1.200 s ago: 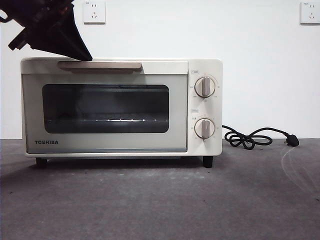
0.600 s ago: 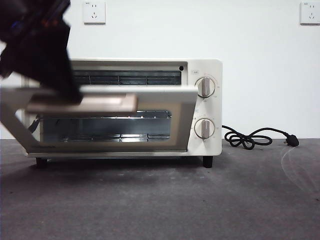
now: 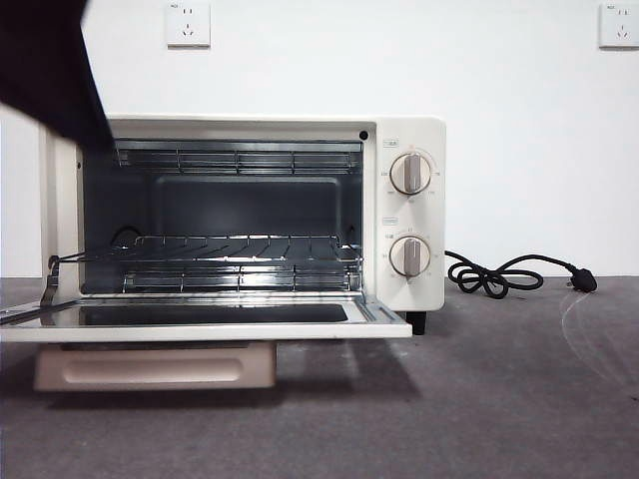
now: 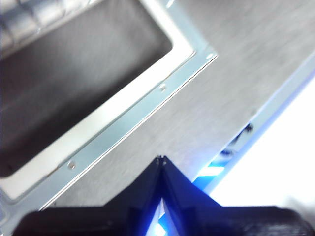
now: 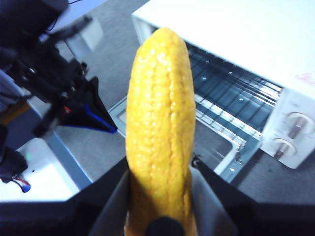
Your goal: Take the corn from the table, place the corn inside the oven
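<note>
1. The right gripper (image 5: 160, 206) holds the corn (image 5: 158, 128) up above the table (image 3: 499, 399).
2. The oven (image 3: 404, 200) door (image 3: 200, 324), shut a second ago, now lies flat open, so loading can begin.
3. The left gripper (image 4: 161, 162), jaws pinched together and empty, hovers over the door.

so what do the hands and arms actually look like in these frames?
Left hand: matte black, two jaws tapering to a sharp wedge, blue glow between them. In the right wrist view it shows as a black triangle with a blue edge stripe, on a dark arm with exposed linkages. Right hand: black body, pale grey inner jaw faces.
</note>
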Motion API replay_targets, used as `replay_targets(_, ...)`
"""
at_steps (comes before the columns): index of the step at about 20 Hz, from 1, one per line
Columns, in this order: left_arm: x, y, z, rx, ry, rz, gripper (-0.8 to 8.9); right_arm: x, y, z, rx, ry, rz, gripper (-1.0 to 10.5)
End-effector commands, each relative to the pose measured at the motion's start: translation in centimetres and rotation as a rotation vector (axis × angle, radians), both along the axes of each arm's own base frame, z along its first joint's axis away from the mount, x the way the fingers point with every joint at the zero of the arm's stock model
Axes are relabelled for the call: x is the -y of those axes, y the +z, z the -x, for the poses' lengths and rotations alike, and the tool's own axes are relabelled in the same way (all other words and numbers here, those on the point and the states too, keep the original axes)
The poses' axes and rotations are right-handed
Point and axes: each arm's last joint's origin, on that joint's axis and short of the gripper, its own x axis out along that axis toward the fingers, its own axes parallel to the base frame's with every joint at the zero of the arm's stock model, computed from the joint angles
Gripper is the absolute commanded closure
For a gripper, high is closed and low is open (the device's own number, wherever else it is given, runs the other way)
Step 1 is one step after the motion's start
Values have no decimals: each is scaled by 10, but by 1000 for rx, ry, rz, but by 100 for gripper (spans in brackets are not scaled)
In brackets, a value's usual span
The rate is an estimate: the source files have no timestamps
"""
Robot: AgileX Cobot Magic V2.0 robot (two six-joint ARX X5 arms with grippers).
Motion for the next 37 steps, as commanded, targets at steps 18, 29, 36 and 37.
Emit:
replay_targets(18,-85,72,138,565,69,449,819,-125,-39,-43,369,270,63,958)
replay_targets(29,-101,70,161,600,141,436,819,-184,-110,-70,590,298,413,958)
replay_targets(36,-102,70,162,598,149,427,819,-203,-162,-100,689,254,682,958)
replay_targets(37,-103,70,162,594,149,425,819,-205,-168,-104,695,243,713,958)
